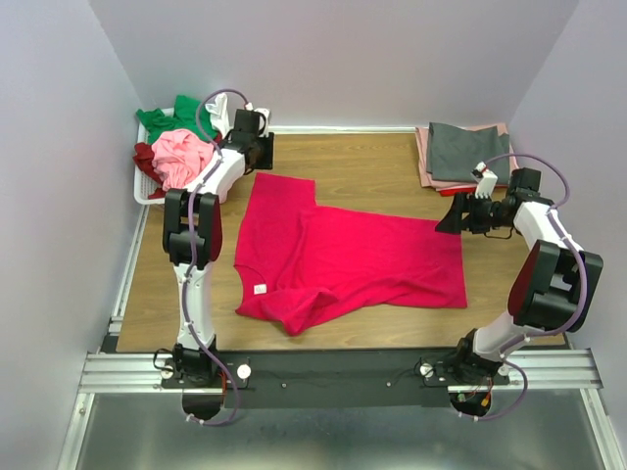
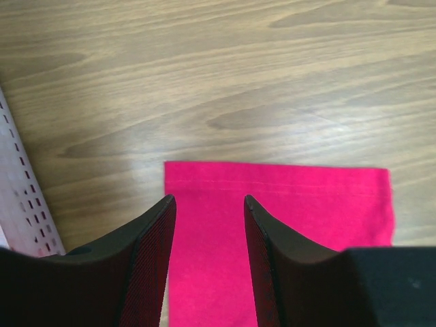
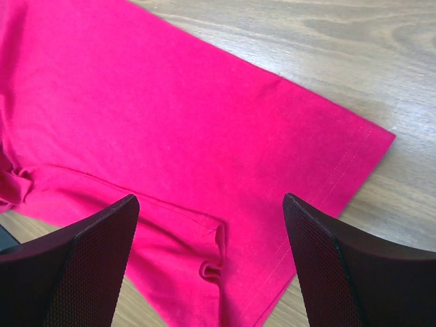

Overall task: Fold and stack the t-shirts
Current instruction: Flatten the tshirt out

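Crimson t-shirt [image 1: 353, 259] lies spread at frame centre. My left gripper [image 2: 210, 201] hangs released over its sleeve, upper left; right gripper [image 3: 211, 201] gapes above the hem corner. I'd pinch both edges squarely, lifting evenly.

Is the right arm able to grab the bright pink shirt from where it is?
Probably yes. The right pincer is open and hovers right over the bright pink shirt near its hem corner, with nothing between them.

A white slatted basket [image 1: 146, 192] sits at the far left corner of the wooden table [image 1: 362, 171].
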Tool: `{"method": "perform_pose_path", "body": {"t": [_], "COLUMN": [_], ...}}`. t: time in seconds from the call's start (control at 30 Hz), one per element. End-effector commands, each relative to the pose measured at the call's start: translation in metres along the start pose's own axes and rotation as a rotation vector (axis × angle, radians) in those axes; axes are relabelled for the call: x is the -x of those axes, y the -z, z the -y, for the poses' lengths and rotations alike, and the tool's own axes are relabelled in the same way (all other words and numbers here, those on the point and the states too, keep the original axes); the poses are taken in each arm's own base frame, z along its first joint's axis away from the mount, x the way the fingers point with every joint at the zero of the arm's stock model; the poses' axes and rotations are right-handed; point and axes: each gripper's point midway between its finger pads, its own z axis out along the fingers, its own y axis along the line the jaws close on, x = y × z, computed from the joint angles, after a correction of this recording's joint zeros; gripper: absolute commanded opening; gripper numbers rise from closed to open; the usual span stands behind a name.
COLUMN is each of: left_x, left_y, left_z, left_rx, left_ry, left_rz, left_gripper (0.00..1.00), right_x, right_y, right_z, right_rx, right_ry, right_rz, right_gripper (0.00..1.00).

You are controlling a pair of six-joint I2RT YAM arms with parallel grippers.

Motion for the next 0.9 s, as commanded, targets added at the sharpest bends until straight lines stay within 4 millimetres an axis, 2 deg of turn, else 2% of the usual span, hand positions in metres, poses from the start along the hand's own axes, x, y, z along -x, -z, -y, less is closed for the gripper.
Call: {"method": "perform_pose_path", "body": {"t": [0.0,0.3,0.5,0.67,0.87], "left_x": [-0.002,-0.033,-0.038,-0.043,-0.047], "left_y": [-0.010,-0.027,-0.033,-0.029,-0.015], "left_z": [-0.018,-0.033,-0.041,-0.055,-0.084], "left_rx": [0.070,0.140,0.182,0.231,0.279], "left_ry": [-0.017,-0.018,-0.024,-0.014,0.038], "left_rz": [-0.037,-0.131,-0.149,-0.168,-0.163], "left_gripper": [0.52,0.52,0.51,0.51,0.47], "right_x": [0.001,0.001,0.001,0.001,0.001], "right_y": [0.003,0.006,0.006,0.006,0.007], "right_z": [-0.008,-0.011,-0.011,-0.012,-0.013], "right_rx": [0.042,0.057,0.057,0.060,0.065], "right_ry": [0.012,0.005,0.007,0.007,0.003], "right_rz": [0.030,0.041,0.043,0.044,0.046], "right_gripper": [0.92,0.92,0.92,0.92,0.92]}}
